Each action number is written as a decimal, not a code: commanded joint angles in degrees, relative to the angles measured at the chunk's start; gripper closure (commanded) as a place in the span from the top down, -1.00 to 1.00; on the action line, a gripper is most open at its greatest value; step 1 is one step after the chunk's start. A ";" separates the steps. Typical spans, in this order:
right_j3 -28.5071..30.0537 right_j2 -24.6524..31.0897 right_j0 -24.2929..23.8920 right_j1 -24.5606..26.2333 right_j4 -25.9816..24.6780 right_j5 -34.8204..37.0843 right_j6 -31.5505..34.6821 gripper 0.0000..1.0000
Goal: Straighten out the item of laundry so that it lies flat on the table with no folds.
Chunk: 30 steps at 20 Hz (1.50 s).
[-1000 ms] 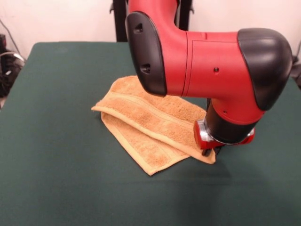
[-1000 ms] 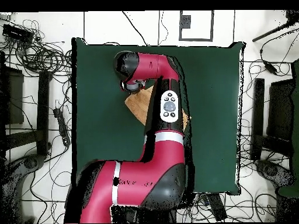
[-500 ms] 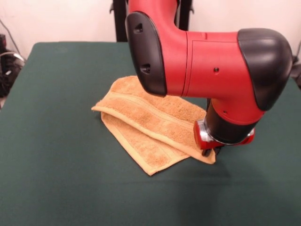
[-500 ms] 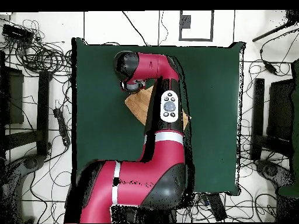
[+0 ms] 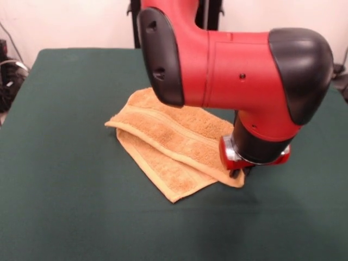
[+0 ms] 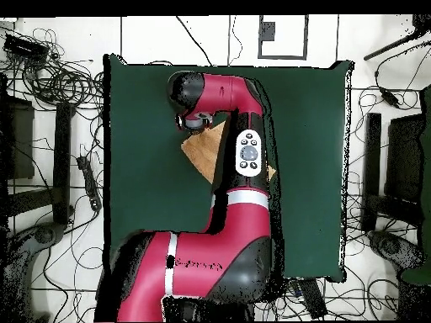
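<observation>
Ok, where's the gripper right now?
Front view: the gripper is down at the folded orange-tan towel's right corner, right of the green table's centre.

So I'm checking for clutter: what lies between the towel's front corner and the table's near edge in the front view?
Nothing: from the towel forward, only bare green table shows in the front view.

Table [image 5: 65, 206]: dark green cloth surface. One orange-tan towel [image 5: 163, 141] lies on it, folded double, upper layer askew over lower. Its right corner sits directly under the gripper [image 5: 239, 173].
</observation>
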 commanded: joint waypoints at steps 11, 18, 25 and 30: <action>7.90 4.30 -7.21 -13.12 -0.44 19.65 -10.07 -1.00; 7.09 5.67 -7.86 -15.43 0.35 24.02 -5.98 -1.00; 9.86 5.79 -7.78 -17.79 0.06 23.21 -5.06 -1.00; 8.12 6.34 -8.13 -18.10 0.01 26.88 -5.97 -1.00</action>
